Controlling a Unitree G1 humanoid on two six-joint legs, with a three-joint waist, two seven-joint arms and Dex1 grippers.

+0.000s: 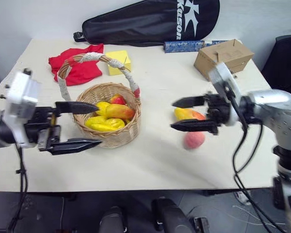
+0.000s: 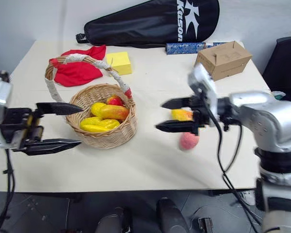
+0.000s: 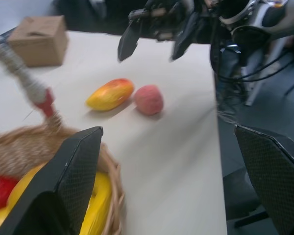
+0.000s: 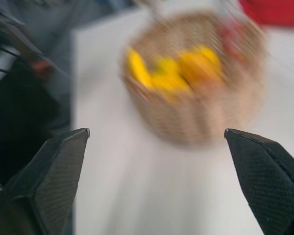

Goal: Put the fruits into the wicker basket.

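My right gripper [image 1: 180, 114] hangs wide and empty; the mango [image 1: 188, 114] lies just behind its fingertips, long axis crosswise, peach [image 1: 194, 140] below. My left gripper [image 1: 89, 124], also wide, flanks the wicker basket [image 1: 109, 138].

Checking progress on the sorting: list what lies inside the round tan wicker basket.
The round tan wicker basket holds several yellow toy fruits, a yellow-orange mango-shaped one and a small red one. Anything beneath them is covered.
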